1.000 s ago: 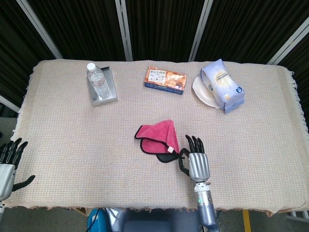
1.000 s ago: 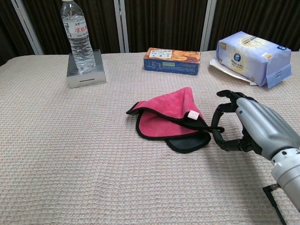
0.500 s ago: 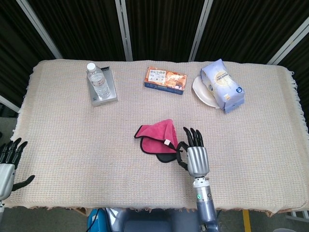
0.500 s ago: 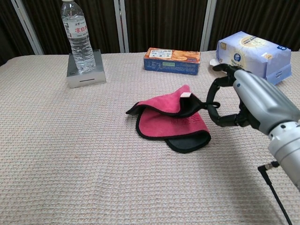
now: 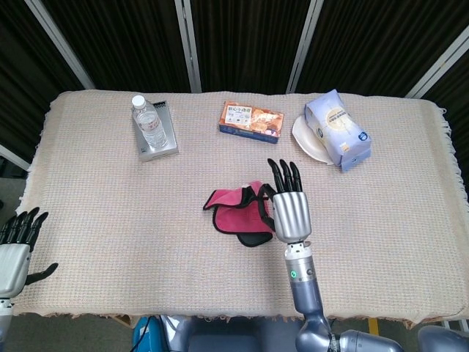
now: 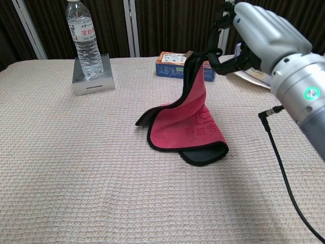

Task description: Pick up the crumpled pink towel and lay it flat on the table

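The pink towel (image 6: 190,122) with a black edge lies near the table's middle, one corner lifted high; its lower part (image 5: 234,213) rests on the cloth. My right hand (image 6: 254,35) pinches that raised corner between thumb and a finger, well above the table, and appears as my right hand (image 5: 286,205) in the head view just right of the towel. My left hand (image 5: 16,246) hangs over the table's near left edge with its fingers apart and nothing in it.
A water bottle (image 5: 150,125) stands on a small metal box (image 6: 91,81) at the back left. An orange snack box (image 5: 251,121) lies at the back middle. A blue tissue pack (image 5: 338,130) on a white plate (image 5: 304,138) sits back right.
My right hand has risen and moved away from me, pulling the towel's corner up off the table. The towel has partly unfolded into a hanging sheet. The left hand stayed put.
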`<state>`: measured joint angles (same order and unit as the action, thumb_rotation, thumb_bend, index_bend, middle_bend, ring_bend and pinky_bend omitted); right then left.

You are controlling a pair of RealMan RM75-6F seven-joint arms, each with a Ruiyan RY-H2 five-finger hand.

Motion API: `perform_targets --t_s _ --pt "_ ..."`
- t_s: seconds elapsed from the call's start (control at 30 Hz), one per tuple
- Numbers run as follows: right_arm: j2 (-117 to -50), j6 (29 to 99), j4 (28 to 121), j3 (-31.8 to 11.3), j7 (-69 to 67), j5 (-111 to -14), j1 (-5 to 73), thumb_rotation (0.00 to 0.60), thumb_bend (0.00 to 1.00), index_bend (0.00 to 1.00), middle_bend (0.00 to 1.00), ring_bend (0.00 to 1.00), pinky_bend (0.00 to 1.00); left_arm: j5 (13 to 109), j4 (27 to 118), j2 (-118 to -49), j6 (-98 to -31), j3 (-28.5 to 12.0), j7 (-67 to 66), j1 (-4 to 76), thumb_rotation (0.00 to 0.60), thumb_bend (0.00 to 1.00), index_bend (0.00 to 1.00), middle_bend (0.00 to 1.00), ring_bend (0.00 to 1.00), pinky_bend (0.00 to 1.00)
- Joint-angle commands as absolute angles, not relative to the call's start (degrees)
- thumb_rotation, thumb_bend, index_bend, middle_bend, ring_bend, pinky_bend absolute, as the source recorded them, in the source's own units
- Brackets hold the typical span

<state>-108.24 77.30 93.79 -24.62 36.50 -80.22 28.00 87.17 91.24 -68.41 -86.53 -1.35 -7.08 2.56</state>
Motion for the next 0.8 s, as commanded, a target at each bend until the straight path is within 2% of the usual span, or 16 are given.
perform_targets --t_s 0.03,0.23,0.47,0.8 --pt "-108.4 76.0 94.1 -27.7 38.7 -78.3 30.7 0.6 0.48 0.58 0.12 0.0 0.0 86.6 91.2 -68.8 -85.8 -1.7 -7.2 3.0 0.6 0.09 0.0 0.0 0.0 0.0" --pt "-108.9 74.6 94.1 -32.2 42.1 -75.7 35.2 0.6 0.48 0.58 0.12 0.0 0.0 85.7 91.4 -69.7 -84.5 -2.3 -7.8 4.0 0.6 0.09 0.0 0.0 0.0 0.0" --pt "-108.7 73.7 93.6 -35.5 44.8 -73.8 39.6 0.6 0.48 0.58 0.12 0.0 0.0 83.6 92.1 -70.6 -82.4 -3.5 -7.9 5.3 0.6 0.09 0.0 0.0 0.0 0.0" --pt "-108.4 73.0 91.3 -39.8 47.3 -69.3 46.3 0.6 0.48 0.58 0.12 0.0 0.0 80.5 94.8 -71.9 -78.3 -8.0 -10.9 10.6 0.6 0.1 0.0 0.0 0.0 0.0"
